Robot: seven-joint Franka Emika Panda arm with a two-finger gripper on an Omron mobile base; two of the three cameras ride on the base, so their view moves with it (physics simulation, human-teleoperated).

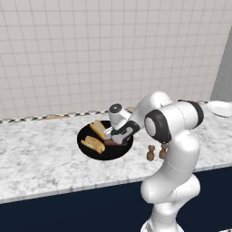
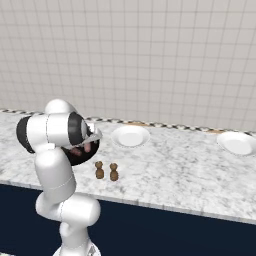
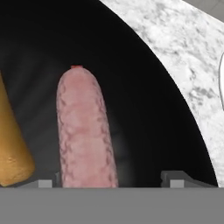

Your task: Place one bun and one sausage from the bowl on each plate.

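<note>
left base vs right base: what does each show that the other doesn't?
Left base alone: both buns lying in the black bowl, and the end effector low over the bowl's right side above a reddish sausage.
Right base alone: the nearer white plate, just right of the bowl and bare.
Both: the bowl, mostly hidden behind the arm in the right base view; the two brown shakers near the counter's front edge; the far white plate, also bare; the marble counter and tiled wall.

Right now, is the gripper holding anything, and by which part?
Nothing held yet. The fingers straddle the near end of the pink sausage in the bowl, still apart.
</note>
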